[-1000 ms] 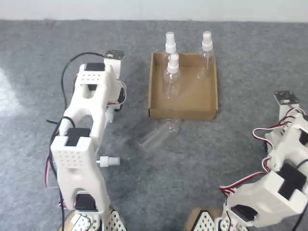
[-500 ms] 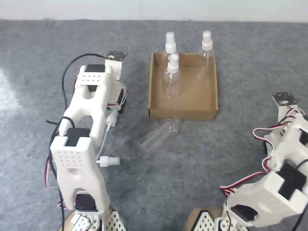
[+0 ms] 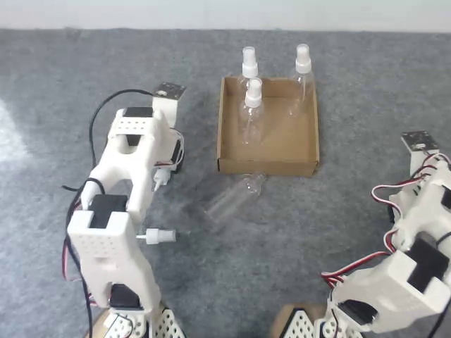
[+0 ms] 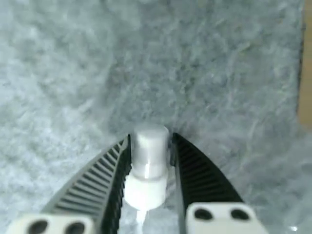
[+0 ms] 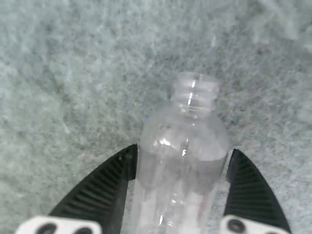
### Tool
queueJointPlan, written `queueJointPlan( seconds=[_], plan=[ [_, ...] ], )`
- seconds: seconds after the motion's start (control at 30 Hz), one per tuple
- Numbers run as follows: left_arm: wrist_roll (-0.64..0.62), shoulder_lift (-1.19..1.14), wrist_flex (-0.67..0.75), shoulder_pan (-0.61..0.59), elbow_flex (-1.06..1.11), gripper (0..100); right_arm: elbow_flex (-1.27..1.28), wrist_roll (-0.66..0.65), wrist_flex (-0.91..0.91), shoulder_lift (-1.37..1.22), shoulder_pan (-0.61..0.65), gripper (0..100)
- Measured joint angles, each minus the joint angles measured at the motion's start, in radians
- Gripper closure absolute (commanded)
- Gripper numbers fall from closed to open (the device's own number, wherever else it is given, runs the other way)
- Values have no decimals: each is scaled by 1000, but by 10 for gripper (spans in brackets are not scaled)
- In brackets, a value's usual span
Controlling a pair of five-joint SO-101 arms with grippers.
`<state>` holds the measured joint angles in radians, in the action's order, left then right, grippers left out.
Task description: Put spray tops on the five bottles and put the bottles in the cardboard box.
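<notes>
My left gripper is closing on a white spray top that lies on the grey carpet left of the cardboard box; in the high view that arm stands over it. My right gripper is part open around a clear bottle with an open neck and no top. Three bottles with spray tops stand upright in the box. Another clear bottle without a top lies on its side just in front of the box. A loose spray top lies beside the left arm.
The right arm stands at the right edge with red and white cables. Grey carpet covers the table, with open room between the two arms. A pale wall runs along the far edge.
The left arm has come down a little around the spray top on the carpet and shifted slightly left. The right arm has barely moved.
</notes>
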<state>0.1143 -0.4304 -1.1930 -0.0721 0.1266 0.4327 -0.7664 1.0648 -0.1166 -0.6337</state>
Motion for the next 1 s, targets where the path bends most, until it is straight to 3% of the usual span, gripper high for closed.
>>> queueJointPlan(
  seconds=[0.1,0.3,0.5,0.73,0.83,1.0],
  plan=[
    [0,-21,14,17,-3,993,0,0,0,0,0,742],
    [0,32,-20,12,-15,991,0,0,0,0,0,742],
    [0,331,-161,17,-69,991,-29,0,44,0,3,731],
    [-12,724,-265,15,-15,991,-146,0,170,0,72,613],
    [-12,822,-253,17,84,990,-189,8,181,0,97,666],
    [-41,939,-149,15,288,989,-252,23,224,-18,147,840]
  ],
)
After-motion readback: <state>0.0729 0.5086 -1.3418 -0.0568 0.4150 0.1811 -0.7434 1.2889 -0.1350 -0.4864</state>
